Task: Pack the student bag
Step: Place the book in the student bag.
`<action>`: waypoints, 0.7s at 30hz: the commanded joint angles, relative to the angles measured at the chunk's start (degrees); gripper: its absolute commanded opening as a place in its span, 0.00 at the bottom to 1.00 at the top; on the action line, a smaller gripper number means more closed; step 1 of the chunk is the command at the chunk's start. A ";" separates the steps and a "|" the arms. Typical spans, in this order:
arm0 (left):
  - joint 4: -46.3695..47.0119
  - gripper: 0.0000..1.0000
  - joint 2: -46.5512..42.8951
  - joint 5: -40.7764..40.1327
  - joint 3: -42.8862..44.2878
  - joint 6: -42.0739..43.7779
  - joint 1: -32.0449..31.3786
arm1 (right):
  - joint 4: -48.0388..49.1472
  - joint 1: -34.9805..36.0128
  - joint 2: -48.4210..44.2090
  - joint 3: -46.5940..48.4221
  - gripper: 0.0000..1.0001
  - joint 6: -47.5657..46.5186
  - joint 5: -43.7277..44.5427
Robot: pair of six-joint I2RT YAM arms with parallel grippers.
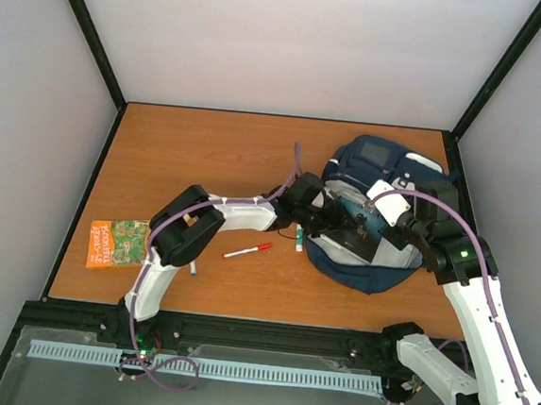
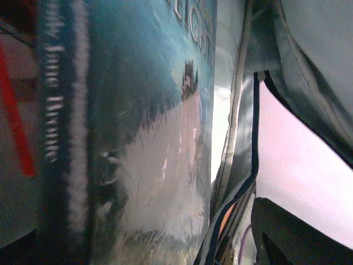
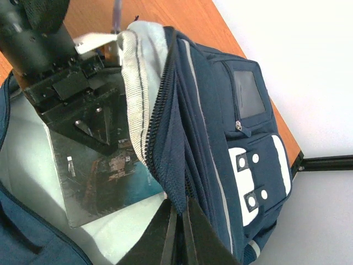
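Note:
The student bag (image 1: 378,160), navy with white patches on its front pocket (image 3: 248,160), lies open at the table's right. My right gripper (image 3: 179,215) is shut on the bag's zipper edge and holds the flap up. A teal book (image 3: 113,179) lies inside on the light grey lining (image 3: 33,165). My left gripper (image 3: 83,118) reaches into the opening over the book's top edge. In the left wrist view the book's cover (image 2: 143,138) fills the middle of the frame. One dark finger (image 2: 298,237) stands off the cover, with the bag's lining edge (image 2: 245,138) in between, so that gripper looks open.
An orange and green booklet (image 1: 118,243) lies at the table's left edge. A red marker (image 1: 248,250) and a small green-capped stick (image 1: 300,238) rest left of the bag. Another pen (image 1: 192,270) pokes out under the left arm. Black frame posts bound the table.

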 commanded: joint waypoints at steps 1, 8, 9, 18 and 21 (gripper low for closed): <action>-14.12 0.79 -8.00 -13.16 1.51 8.50 -1.26 | 3.31 -0.15 -1.98 -0.45 0.03 0.89 -0.20; -26.01 0.85 -9.55 -31.51 5.82 17.51 -7.09 | 4.23 -0.15 -1.62 -0.85 0.03 1.32 -0.56; -26.86 0.85 -9.97 -33.92 5.53 17.68 -7.67 | 4.35 -0.15 -1.57 -0.93 0.03 1.42 -0.69; -20.27 0.85 -20.50 -44.67 -7.30 11.15 -11.46 | 5.29 -0.20 -1.30 -2.18 0.03 3.58 -3.29; -19.26 0.83 -18.08 -41.43 -7.44 11.71 -12.42 | 5.84 -0.15 -1.47 -3.23 0.03 4.06 -3.80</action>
